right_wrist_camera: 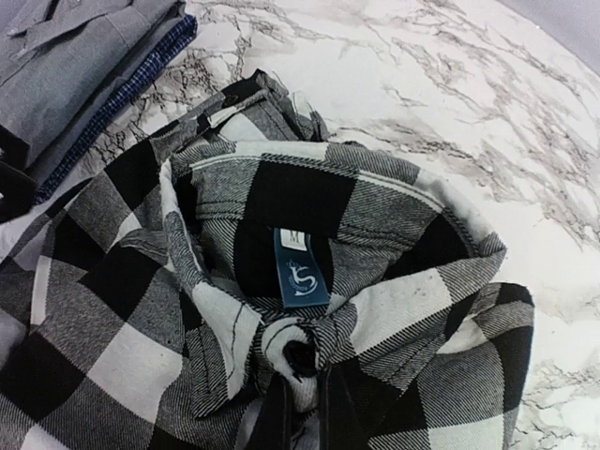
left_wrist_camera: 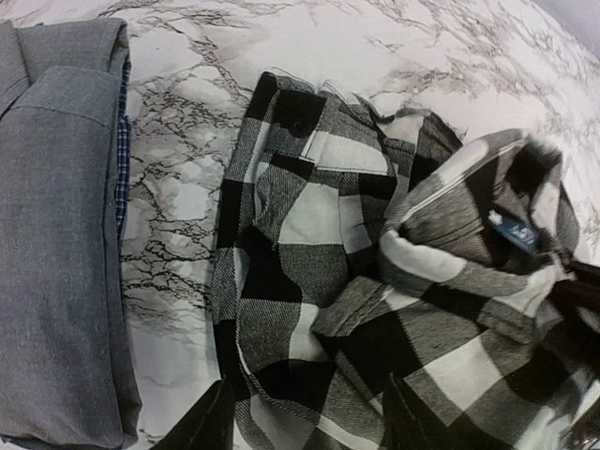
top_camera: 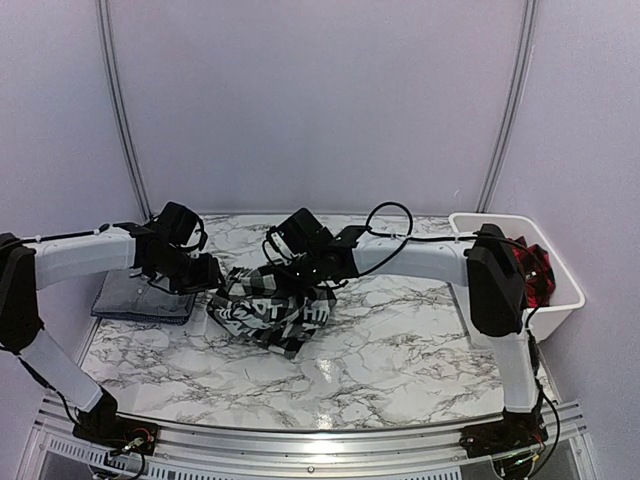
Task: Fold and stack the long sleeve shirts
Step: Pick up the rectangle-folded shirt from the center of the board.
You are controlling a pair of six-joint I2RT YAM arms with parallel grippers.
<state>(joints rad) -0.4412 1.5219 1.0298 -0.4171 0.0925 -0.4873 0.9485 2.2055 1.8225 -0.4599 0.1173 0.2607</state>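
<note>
Jaws on the right gripper (right_wrist_camera: pixel 307 417) are pinched together on a fold of the black-and-white checked flannel shirt (top_camera: pixel 268 308), just below its collar label (right_wrist_camera: pixel 300 267). The left gripper (left_wrist_camera: pixel 309 427) holds its fingers apart over the same crumpled shirt, with the fingertips cut off by the frame edge. Three shirts show, one of each kind. The flannel lies mid-table. The grey shirt (top_camera: pixel 140 295) is folded at the left, and a blue-checked edge of uncertain origin shows beneath it. The red-and-black checked shirt (top_camera: pixel 535 272) is in the white bin (top_camera: pixel 490 217), largely hidden behind the right arm.
</note>
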